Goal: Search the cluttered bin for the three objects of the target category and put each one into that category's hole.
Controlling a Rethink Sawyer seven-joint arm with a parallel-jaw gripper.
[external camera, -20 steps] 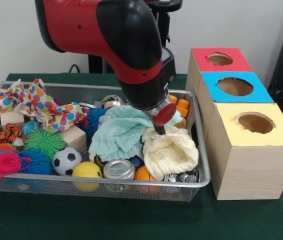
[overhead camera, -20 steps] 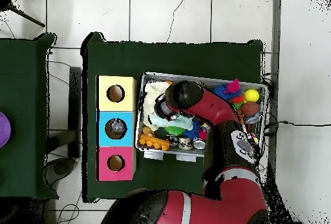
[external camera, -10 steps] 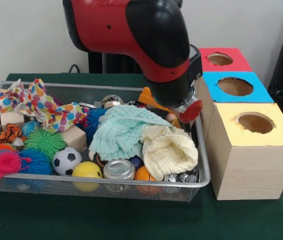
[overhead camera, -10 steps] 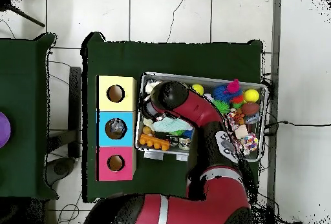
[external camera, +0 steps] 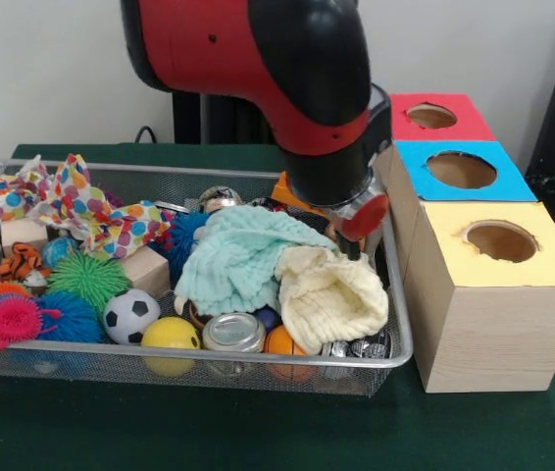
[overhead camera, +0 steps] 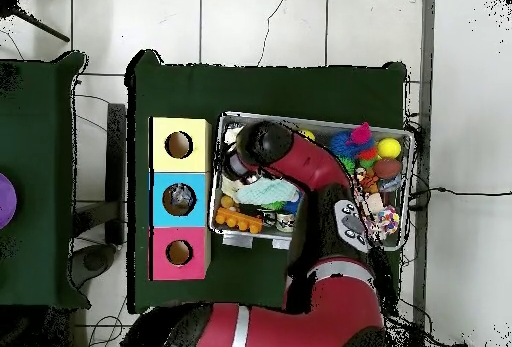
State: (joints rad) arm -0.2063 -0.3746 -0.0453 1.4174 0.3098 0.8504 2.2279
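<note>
My gripper (external camera: 353, 243) hangs under the red and black arm (external camera: 287, 78), low over the right end of the wire bin (external camera: 395, 343). It sits just above the cream cloth (external camera: 331, 294), beside the mint cloth (external camera: 238, 257). The arm's red disc hides most of it, and nothing shows in its hold. In the overhead view the arm's head (overhead camera: 262, 145) covers it, at the bin end next to the boxes. To the right of the bin stand the yellow hole box (external camera: 500, 240), the blue hole box (external camera: 462, 169) and the red hole box (external camera: 431, 116).
The bin holds a patterned cloth (external camera: 81, 206), spiky balls (external camera: 86, 280), a soccer ball (external camera: 130, 314), a yellow ball (external camera: 170, 334), a tin can (external camera: 233, 332), an orange ball (external camera: 279, 340), a wooden block (external camera: 145, 270) and an orange toy (external camera: 292, 191). The blue box's hole (overhead camera: 179, 199) has something inside.
The arm swung from above the cloths toward the boxes' side of the bin and rose slightly. The cloths have shifted a little.
</note>
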